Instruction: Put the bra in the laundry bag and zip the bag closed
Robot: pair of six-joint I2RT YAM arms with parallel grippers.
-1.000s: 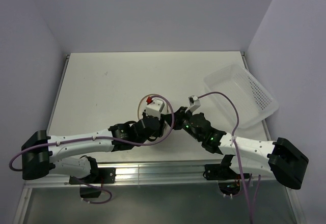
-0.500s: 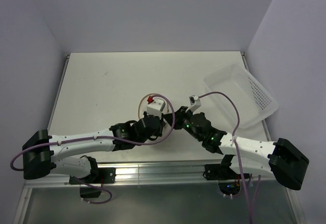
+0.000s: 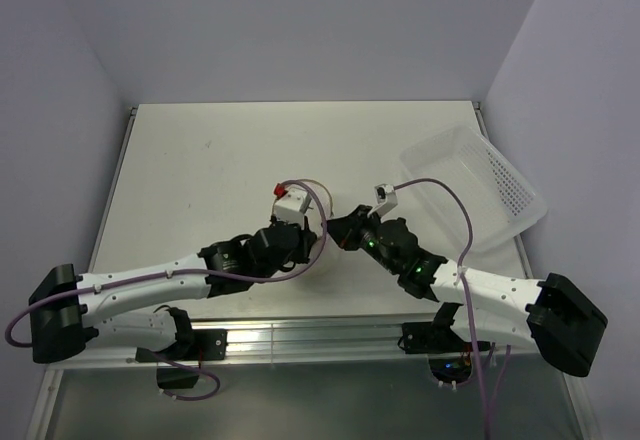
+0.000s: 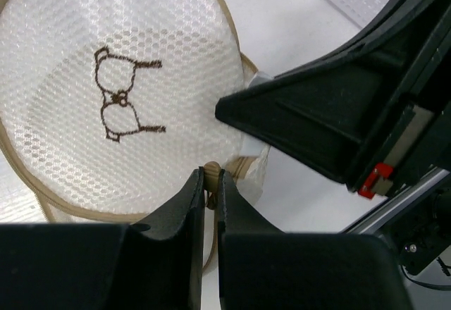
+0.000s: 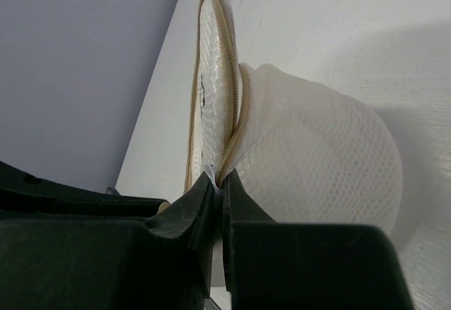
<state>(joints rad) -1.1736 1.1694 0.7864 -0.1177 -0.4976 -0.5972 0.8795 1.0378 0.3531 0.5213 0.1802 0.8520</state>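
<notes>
Both arms lean in over the middle of the worktop [image 3: 220, 160] and meet at the laundry bag [image 4: 63, 148], a small round mesh pouch held between them. The top camera barely shows it, because the two wrists cover it.

From the left wrist the bag's circular lid faces up, with the little brown spectacle-like mark [image 4: 123, 95] stitched near its centre and tan trim [image 4: 227, 14] running round the edge. The left pincer [image 4: 210, 187] sits at the near rim of the bag with its fingers clenched on the tan zipper pull [image 4: 211, 171], and hardly any gap shows between them.

The right pincer [image 5: 217, 183] comes at the bag from the opposite side and is clamped on the bag's rim, just where the lid meets the drum-shaped body. Its black housing fills the space beside the lid in the left wrist view. Seen edge-on from the right wrist, the lid tilts away from the body further along the seam [image 5: 232, 123] — so the two are not flush there.

Whether the bra is inside, I cannot tell through the mesh.

To the right of the bag, well apart from it, a white perforated plastic tray [image 3: 500, 185] rests tilted at the worktop's edge.
</notes>
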